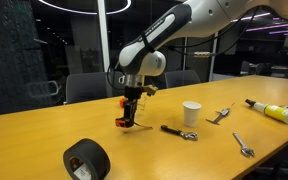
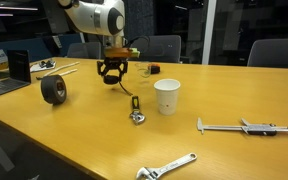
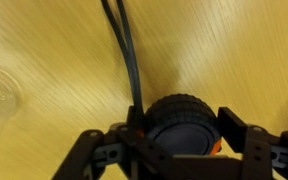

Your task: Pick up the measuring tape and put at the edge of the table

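The end effector (image 1: 127, 118) has its fingers clamped on the measuring tape (image 3: 181, 125), which sits right between them in the wrist view, black case with orange peeking out. It's low over the desk (image 1: 44, 125) (it's not touching the wood), well apart from the white paper cup (image 1: 191, 113).

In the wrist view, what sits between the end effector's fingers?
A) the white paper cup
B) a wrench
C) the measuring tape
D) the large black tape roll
C: the fingers of the end effector sit close against both sides of the round black, orange-trimmed measuring tape.
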Controlling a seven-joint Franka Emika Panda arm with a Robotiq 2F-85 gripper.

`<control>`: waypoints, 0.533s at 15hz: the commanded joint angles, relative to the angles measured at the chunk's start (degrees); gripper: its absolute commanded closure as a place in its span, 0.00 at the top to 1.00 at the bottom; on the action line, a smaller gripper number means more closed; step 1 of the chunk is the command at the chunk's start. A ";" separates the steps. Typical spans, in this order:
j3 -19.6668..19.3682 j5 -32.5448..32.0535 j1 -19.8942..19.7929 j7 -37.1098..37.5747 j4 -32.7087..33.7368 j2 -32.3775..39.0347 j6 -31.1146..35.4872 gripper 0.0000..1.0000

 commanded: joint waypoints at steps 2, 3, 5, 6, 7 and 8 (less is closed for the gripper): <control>0.57 0.67 2.74 8.02 4.29 -1.13 -1.60 0.55; 0.68 0.35 3.56 10.18 4.88 -1.28 -1.60 0.55; 1.18 0.29 5.09 14.03 5.88 -1.78 -2.11 0.55; 1.43 0.32 5.81 15.64 6.33 -2.07 -2.41 0.55; 1.53 -0.18 6.89 17.74 6.43 -2.68 -2.51 0.55; 1.63 -0.61 7.87 19.60 6.65 -3.16 -2.68 0.55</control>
